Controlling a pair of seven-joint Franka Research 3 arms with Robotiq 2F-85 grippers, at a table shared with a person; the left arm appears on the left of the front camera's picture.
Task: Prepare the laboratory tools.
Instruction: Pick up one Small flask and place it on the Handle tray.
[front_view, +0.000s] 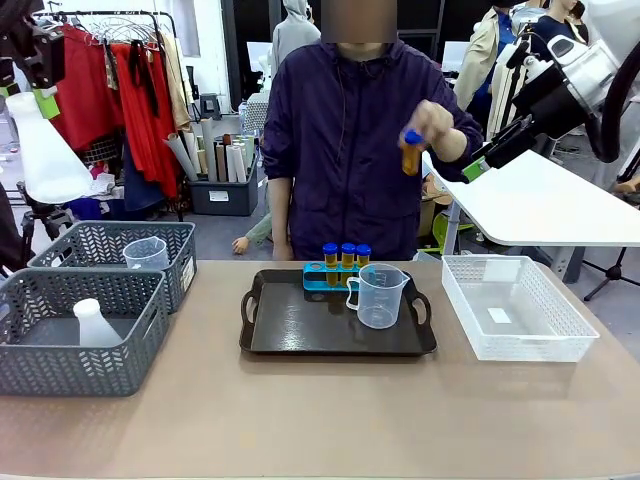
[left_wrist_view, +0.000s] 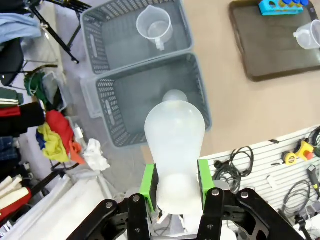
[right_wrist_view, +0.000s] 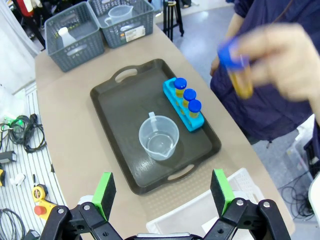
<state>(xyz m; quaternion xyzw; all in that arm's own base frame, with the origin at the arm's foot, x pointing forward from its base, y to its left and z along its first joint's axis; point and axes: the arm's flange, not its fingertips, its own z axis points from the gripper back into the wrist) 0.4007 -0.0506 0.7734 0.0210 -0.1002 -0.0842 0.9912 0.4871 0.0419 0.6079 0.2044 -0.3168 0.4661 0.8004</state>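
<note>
Flask (front_view: 48, 150) is my concern here: my left gripper (front_view: 35, 100) has its green pads pressed on the narrow neck, jaws partway closed around it and holding nothing else. It hangs high over the left end of the table (front_view: 320, 420), long axis close to upright, neck up in the jaws and broad base pointing down. Through the left wrist camera I see it right above the near grey basket (left_wrist_view: 107, 107), where a second flask (left_wrist_view: 175, 95) stands. The tray (front_view: 290, 335) lies lower and off to my right, well apart from the held flask, and it carries the blue rack (front_view: 322, 281) with three capped tubes and the beaker (front_view: 380, 296). I judge the coming move to be a carry rightward and down, base first, with the left arm plainly the one to do it. My right gripper (right_wrist_view: 164, 192) is spread wide and empty, up above the tray's right end. The person's hand (front_view: 435, 125) holds a capped tube (front_view: 411, 152) close by it, well above the rack.
</note>
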